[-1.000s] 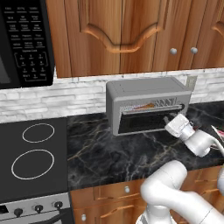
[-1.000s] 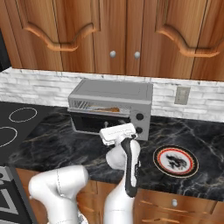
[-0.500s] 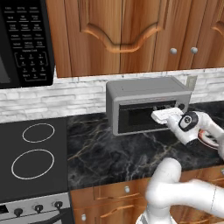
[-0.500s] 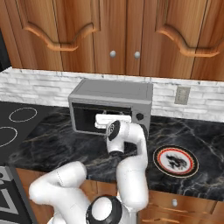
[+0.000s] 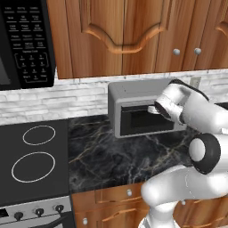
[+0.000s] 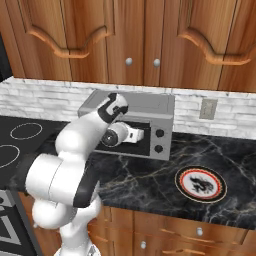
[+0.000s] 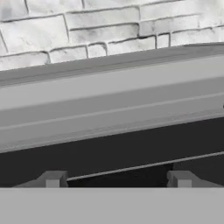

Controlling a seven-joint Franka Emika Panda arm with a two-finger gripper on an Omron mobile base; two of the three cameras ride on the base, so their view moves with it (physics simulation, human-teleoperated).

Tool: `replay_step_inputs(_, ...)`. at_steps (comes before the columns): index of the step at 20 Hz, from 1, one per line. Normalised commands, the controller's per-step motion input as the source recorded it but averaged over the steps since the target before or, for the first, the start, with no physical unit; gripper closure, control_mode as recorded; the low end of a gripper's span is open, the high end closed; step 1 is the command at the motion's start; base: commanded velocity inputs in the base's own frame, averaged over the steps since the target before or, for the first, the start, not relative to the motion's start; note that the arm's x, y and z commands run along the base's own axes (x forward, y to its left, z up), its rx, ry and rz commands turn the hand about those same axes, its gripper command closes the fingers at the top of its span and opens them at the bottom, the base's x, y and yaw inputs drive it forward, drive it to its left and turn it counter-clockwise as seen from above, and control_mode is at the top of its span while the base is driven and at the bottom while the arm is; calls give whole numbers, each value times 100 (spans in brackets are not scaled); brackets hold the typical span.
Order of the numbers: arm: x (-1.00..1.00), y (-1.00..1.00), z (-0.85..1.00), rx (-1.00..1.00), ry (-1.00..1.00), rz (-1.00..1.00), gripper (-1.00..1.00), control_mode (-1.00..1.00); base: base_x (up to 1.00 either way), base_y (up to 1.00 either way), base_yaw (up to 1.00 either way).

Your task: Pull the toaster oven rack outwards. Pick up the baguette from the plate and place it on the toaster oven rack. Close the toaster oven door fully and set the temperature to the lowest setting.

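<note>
Left base view: the toaster oven (image 5: 136, 109) stands at the back of the table (image 5: 111, 156), against the tiled wall; the arm's hand covers the right part of its front.

Right base view: the gripper (image 6: 141, 134) is at the dark oven front, left of the two knobs. The plate (image 6: 200, 183) lies well apart, near the table's front right, with no bread on it.

Hand view: the fingertips (image 7: 52, 179) stand wide apart, holding nothing, just before the oven's closed dark door.
</note>
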Motion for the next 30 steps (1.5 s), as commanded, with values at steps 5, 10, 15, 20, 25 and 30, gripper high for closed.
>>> replay_step_inputs(5, -26, -7, 0, 2, -12, -1, -100, -100, 0, 0, 0)
replay_step_inputs(10, -49, -26, 2, 10, -28, -4, -100, -100, 0, 0, 0)
replay_step_inputs(15, -62, -38, 46, 19, -22, 0, -100, -100, 0, 0, 0)
replay_step_inputs(20, -73, -30, 38, 21, -4, 0, -100, -100, 0, 0, 0)
replay_step_inputs(25, -86, -28, 24, 18, 0, 0, -100, -100, 0, 0, 0)
replay_step_inputs(30, -81, -32, 31, 15, 6, 0, -100, -100, 0, 0, 0)
